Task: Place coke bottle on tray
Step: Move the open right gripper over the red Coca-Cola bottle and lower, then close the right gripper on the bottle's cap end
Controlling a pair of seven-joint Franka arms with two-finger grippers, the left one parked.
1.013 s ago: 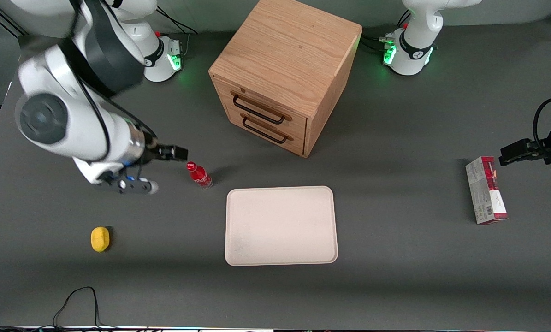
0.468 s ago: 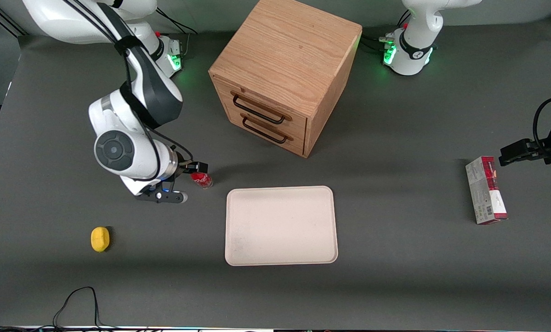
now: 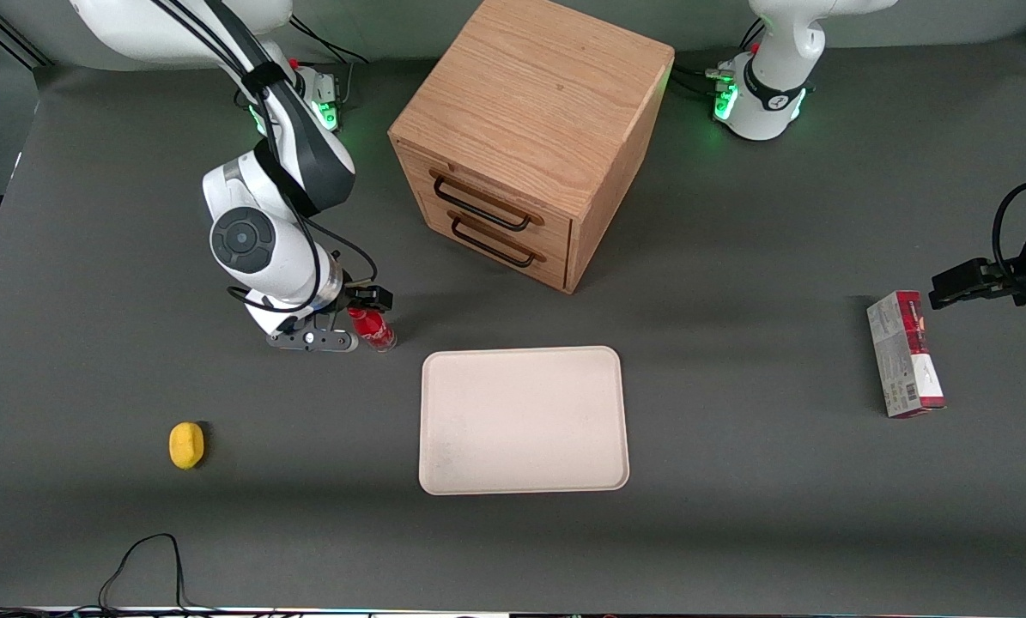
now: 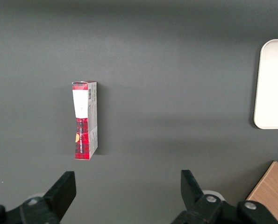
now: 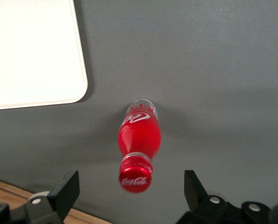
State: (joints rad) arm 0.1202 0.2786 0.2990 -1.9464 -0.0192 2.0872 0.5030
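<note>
The coke bottle (image 3: 373, 327) stands upright on the dark table, a small red bottle with a red cap and white lettering. It also shows from above in the right wrist view, coke bottle (image 5: 139, 148). My gripper (image 3: 360, 318) hovers right over the bottle, open, with its fingers (image 5: 66, 191) wide apart on either side of the cap and not touching it. The cream-white tray (image 3: 524, 419) lies flat a short way from the bottle, nearer the front camera; one rounded corner of the tray (image 5: 33, 51) appears in the wrist view.
A wooden drawer box (image 3: 530, 137) stands farther from the camera than the tray. A small yellow object (image 3: 186, 445) lies near the working arm's end. A red-and-grey carton (image 3: 905, 354) lies toward the parked arm's end. A black cable (image 3: 143, 562) loops at the table's front edge.
The right arm has swung in and lowered toward the bottle. My gripper went from beside the bottle to over its cap, still open. The bottle has not moved.
</note>
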